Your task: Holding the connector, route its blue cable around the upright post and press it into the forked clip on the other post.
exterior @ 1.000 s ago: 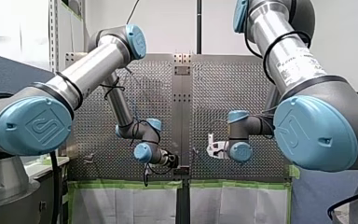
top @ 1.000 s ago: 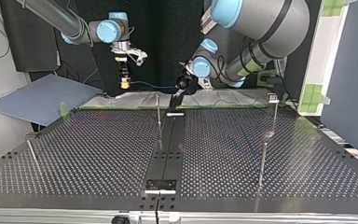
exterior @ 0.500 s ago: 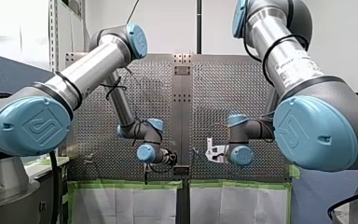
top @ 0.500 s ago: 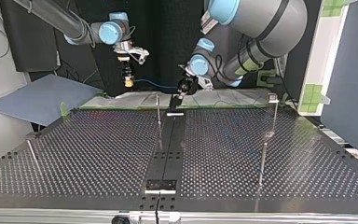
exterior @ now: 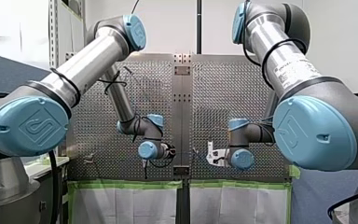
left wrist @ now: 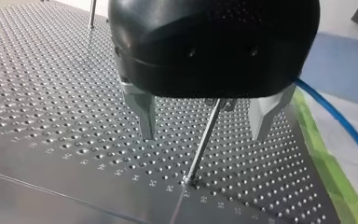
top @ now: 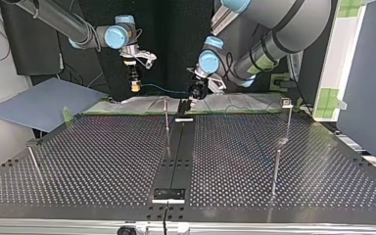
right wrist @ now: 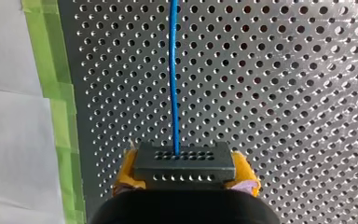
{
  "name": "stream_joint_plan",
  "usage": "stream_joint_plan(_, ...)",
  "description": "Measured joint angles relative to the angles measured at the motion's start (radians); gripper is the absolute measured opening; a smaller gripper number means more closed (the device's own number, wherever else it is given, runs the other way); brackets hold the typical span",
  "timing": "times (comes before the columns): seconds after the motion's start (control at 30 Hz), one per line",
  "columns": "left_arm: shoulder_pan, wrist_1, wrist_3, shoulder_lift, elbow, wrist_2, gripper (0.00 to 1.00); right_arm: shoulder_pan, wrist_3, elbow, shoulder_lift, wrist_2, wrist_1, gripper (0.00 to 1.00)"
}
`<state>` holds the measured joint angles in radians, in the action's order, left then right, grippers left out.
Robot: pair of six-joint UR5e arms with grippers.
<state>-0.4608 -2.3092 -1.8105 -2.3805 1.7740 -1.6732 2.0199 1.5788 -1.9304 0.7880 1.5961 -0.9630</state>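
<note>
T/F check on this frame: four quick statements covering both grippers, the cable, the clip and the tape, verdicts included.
1. My right gripper is shut on the connector, with the blue cable leading out ahead. True.
2. My left gripper grips the blue cable. False: its fingers are open and empty, with a thin post ahead of them.
3. The cable sits in the forked clip. False: no cable shows at the clip.
4. Green tape runs along the table edge. True.
</note>
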Motion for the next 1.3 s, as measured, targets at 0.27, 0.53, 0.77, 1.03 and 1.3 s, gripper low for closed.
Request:
stream_joint_plan(0.27,-0.034,-0.001,0.058,0.001,0.002,-0.063,1.0,0.0,-0.002,0.004,0.0,-0.04,-0.016,0.0)
stream_joint_plan(0.53,-0.078,-0.037,0.123,0.001,0.002,-0.128,1.0,-0.001,0.0,0.022,-0.001,-0.094,-0.015,0.0)
stream_joint_plan(0.77,-0.104,-0.038,0.14,0.001,0.002,-0.183,1.0,-0.006,0.0,0.026,-0.002,-0.115,-0.013,0.0)
stream_joint_plan(1.03,-0.132,-0.053,0.14,0.001,0.002,-0.252,1.0,-0.014,0.002,0.029,-0.002,-0.162,-0.013,0.0)
stream_joint_plan(1.3,-0.146,-0.068,0.14,0.001,0.002,-0.319,1.0,-0.007,0.003,0.028,-0.002,-0.212,-0.01,0.0)
